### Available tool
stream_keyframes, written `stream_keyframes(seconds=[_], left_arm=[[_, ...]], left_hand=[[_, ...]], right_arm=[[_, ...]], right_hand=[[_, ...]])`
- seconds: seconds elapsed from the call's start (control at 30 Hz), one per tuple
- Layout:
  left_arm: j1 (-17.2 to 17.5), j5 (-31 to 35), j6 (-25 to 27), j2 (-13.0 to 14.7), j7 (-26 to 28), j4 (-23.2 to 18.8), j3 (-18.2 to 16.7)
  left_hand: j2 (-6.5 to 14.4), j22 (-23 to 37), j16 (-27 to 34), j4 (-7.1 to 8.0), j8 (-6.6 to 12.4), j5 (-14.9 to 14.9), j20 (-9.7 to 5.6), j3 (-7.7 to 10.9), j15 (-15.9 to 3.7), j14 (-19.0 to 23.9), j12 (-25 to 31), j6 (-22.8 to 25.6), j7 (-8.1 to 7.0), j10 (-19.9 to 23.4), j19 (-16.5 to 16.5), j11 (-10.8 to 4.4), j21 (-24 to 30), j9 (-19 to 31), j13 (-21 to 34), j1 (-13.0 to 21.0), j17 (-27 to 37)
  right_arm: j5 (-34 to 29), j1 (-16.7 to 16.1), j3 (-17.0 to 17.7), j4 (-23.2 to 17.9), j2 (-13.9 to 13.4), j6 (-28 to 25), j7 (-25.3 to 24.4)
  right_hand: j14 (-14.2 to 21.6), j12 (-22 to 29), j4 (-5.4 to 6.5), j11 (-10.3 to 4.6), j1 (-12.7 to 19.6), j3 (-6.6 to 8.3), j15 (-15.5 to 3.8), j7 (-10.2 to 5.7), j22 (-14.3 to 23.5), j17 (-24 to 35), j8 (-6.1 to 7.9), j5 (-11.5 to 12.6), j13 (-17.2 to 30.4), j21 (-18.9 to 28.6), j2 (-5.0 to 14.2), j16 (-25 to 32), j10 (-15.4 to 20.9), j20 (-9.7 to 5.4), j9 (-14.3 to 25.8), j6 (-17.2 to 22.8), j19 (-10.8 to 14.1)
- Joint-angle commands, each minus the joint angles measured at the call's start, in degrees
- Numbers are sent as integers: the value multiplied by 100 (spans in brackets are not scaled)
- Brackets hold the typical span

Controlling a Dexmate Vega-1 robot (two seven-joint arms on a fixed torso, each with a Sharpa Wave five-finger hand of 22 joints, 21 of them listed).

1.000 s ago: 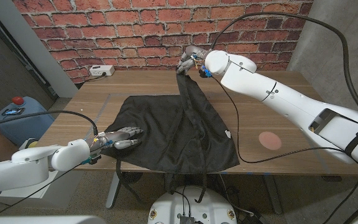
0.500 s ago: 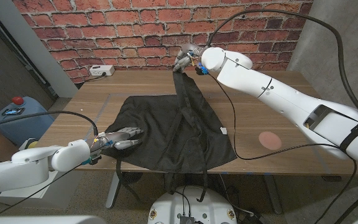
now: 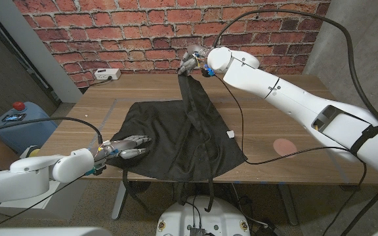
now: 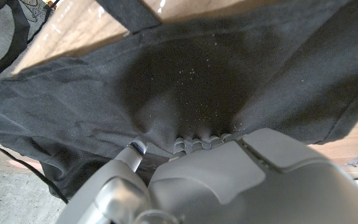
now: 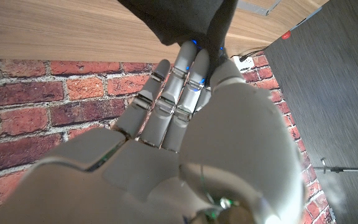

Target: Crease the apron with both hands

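Head view looks down from above, both arms entering from the sides. Left wrist view sits close behind the left hand (image 4: 229,180), facing the apron (image 4: 185,81). Right wrist view sits close behind the right hand (image 5: 185,130), facing the same apron.

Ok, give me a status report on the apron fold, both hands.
Right hand pinches apron corner, lifted above the table's far side. Left hand presses the apron's near left edge onto the table. Nothing in the way.

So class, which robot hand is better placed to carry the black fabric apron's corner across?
Right hand: it pinches the black fabric apron's lifted corner. Left hand presses the near edge.
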Motion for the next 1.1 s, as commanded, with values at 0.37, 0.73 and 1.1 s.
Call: stream_keyframes(seconds=[0.37, 0.73, 1.1], left_arm=[[-45, -44, 46, 82, 82, -34, 88], [-47, -93, 70, 123, 139, -58, 124], [-64, -94, 61, 113, 168, -46, 155]], left_hand=[[22, 26, 36, -24, 49, -2, -2, -6, 34, -247, -14, 38, -11, 11, 2, -26, 30, 31, 26, 71, 10], [27, 26, 35, -26, 48, -1, 3, -9, 29, -252, -17, 36, -10, 4, -2, -14, 29, 31, 26, 76, 11], [29, 26, 37, -29, 47, 0, 5, -11, 31, -248, -17, 33, -11, 5, -6, -18, 28, 31, 26, 83, 10]], right_arm=[[133, 332, -314, 938, 622, 260, 263], [219, 437, -414, 1256, 848, 371, 412], [245, 506, -414, 1271, 912, 430, 434]], right_hand=[[76, 6, 4, 39, 89, -35, -396, 18, 27, 49, -26, -7, 28, 43, 12, -65, 5, 6, 17, 10, 66], [96, 0, 5, 31, 100, -56, -397, 40, 26, 72, -31, -12, 34, 45, 17, -99, 6, 16, 28, 27, 75], [115, -11, 4, 34, 116, -73, -398, 58, 25, 104, -49, -14, 29, 44, 23, -129, 13, 20, 33, 22, 78]])
